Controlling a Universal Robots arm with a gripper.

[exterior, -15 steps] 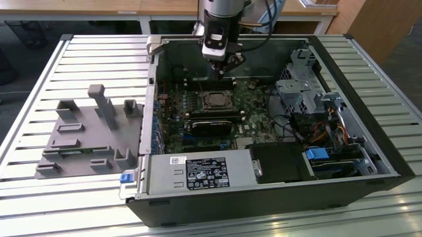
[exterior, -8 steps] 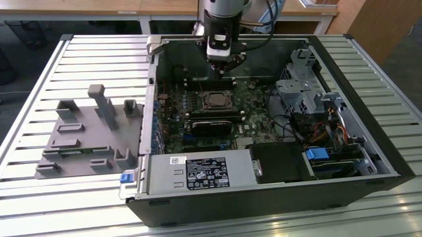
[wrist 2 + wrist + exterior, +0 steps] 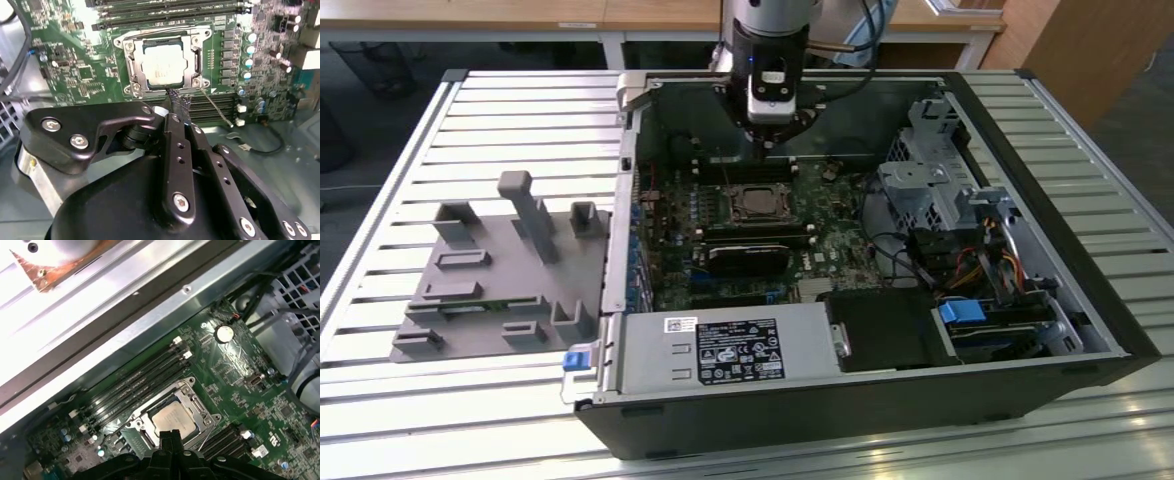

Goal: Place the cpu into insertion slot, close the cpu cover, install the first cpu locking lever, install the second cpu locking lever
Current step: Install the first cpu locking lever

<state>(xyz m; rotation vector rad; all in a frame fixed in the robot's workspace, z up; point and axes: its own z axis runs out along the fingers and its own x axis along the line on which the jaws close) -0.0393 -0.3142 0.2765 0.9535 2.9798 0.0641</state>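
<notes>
**DESK:** What's nearest, and how many of each?

**PHOTOGRAPHER:** One slatted metal table (image 3: 400, 420), and one open computer case (image 3: 854, 425) lying on it. In the exterior view a single silver power supply (image 3: 720, 352) sits at the case's six o'clock edge. One grey moulded fixture (image 3: 480, 290) rests on the table at nine o'clock, outside the case.

**DESK:** What does the case hold?

**PHOTOGRAPHER:** Behind the power supply is a green motherboard (image 3: 841, 215) carrying one black rectangular module (image 3: 747, 260). At three o'clock are a metal drive cage (image 3: 921, 185) and a bundle of coloured cables (image 3: 994, 265). Past the module, one socket (image 3: 754, 190) holds one cpu (image 3: 164, 62), seated flat. The one cpu cover (image 3: 160, 38) lies down around it, with the silver top showing through its window.

**DESK:** Levers?

**PHOTOGRAPHER:** I can count one thin wire lever (image 3: 217, 106) for sure. It angles out from a socket corner, standing clear of the frame.

**DESK:** And the claw?

**PHOTOGRAPHER:** One gripper (image 3: 176, 104), farthest back, hangs on the arm (image 3: 771, 50) at the case's twelve o'clock. Its fingers are pressed together with nothing between them, and the tips are in the air above the socket's edge. They do not touch it. In the exterior view the cpu lies at six o'clock from the gripper.
</notes>
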